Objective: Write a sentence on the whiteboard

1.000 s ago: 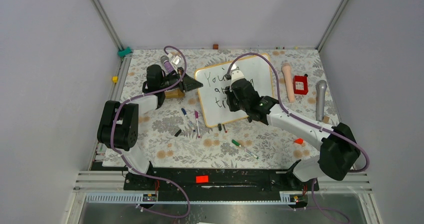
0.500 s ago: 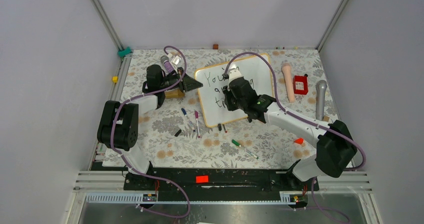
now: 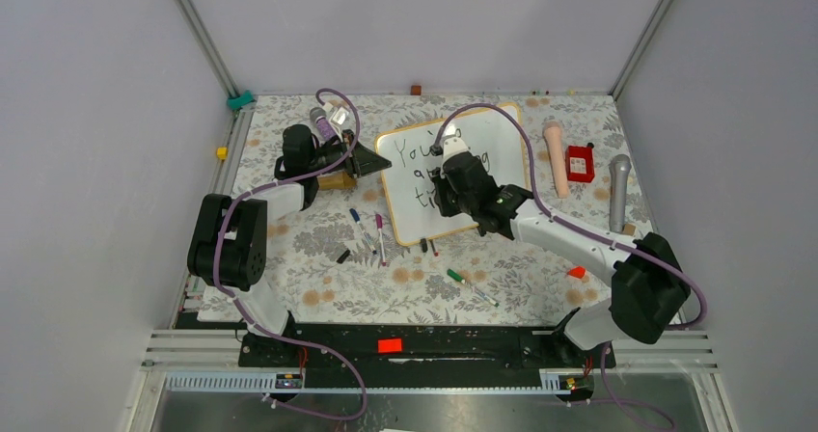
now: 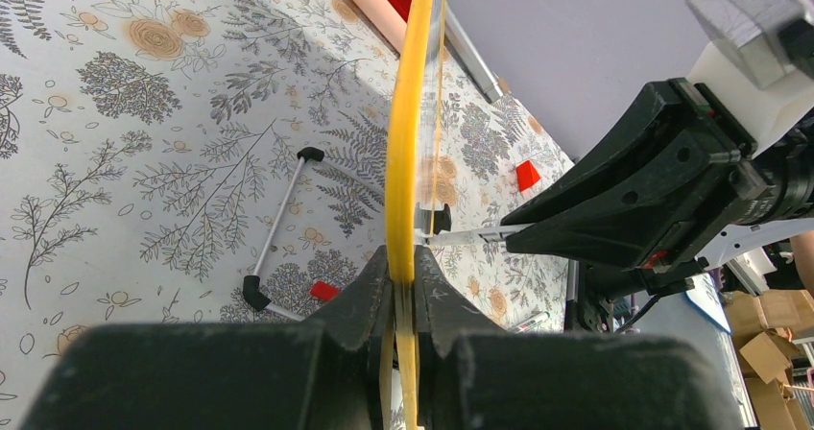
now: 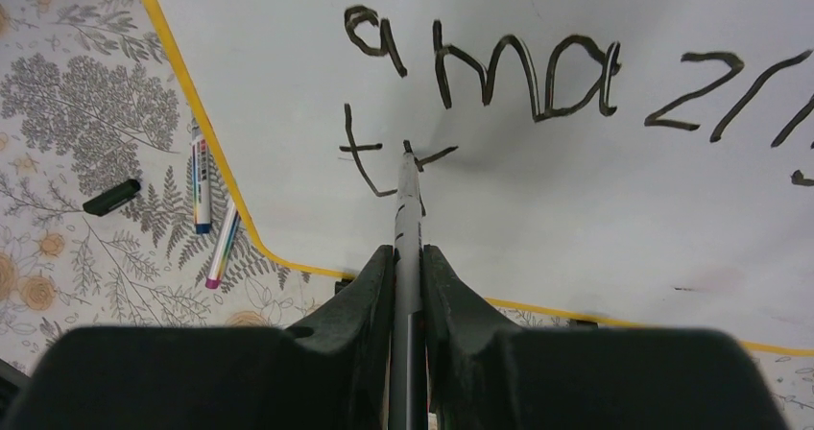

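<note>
The whiteboard [image 3: 500, 135] stands tilted on the floral table, its orange-tan frame edge-on in the left wrist view [image 4: 413, 113]. My left gripper [image 3: 381, 165] is shut on the board's left edge [image 4: 405, 267]. My right gripper [image 3: 436, 197] is shut on a dark marker [image 5: 408, 209], and its tip touches the board on the third line. The sentence [image 5: 528, 70] reads "You're" and "amazi…" in the parts I see, with a "t" and a short stroke [image 5: 370, 156] below. The rest of the text is hidden under the right gripper in the top view.
Loose markers lie in front of the board: blue [image 3: 360, 225], pink [image 3: 380, 236], green [image 3: 471, 286], and a black cap [image 3: 343, 256]. A pink cylinder [image 3: 556, 157], a red box [image 3: 580, 163] and a grey microphone [image 3: 618, 191] lie to the right. A wooden block [image 3: 336, 178] sits under the left gripper.
My right gripper has shifted slightly to the left over the third line with the marker. The left arm and the board have not moved.
</note>
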{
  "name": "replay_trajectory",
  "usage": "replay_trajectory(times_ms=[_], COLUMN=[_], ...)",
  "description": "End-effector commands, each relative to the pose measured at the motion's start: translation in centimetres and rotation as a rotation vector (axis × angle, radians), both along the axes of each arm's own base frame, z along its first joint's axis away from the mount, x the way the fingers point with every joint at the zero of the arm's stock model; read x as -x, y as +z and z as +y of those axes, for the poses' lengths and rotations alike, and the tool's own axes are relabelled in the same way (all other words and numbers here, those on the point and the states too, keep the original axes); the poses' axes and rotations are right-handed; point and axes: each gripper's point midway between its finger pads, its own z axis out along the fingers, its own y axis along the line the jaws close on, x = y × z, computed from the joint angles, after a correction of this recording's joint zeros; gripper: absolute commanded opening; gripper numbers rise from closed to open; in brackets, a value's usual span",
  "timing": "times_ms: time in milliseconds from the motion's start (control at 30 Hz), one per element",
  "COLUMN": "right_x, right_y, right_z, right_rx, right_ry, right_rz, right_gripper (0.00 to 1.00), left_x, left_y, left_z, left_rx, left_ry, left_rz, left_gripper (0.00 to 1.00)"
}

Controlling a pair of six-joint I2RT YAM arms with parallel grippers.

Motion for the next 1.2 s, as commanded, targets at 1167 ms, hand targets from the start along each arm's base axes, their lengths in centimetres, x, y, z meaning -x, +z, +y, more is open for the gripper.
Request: replay_trajectory(times_ms=[1167], right_x=[-0.6], right_y=[1.9], right_z=[-2.8], right_rx=[-0.005], right_ry=[-0.059], right_rz=[-0.066], right_gripper=[0.0], left_x=[0.3], left_y=[1.9], left_z=[0.1], left_rx=[-0.012], left_ry=[-0.019], left_rz=[-0.141], left_gripper=[0.0])
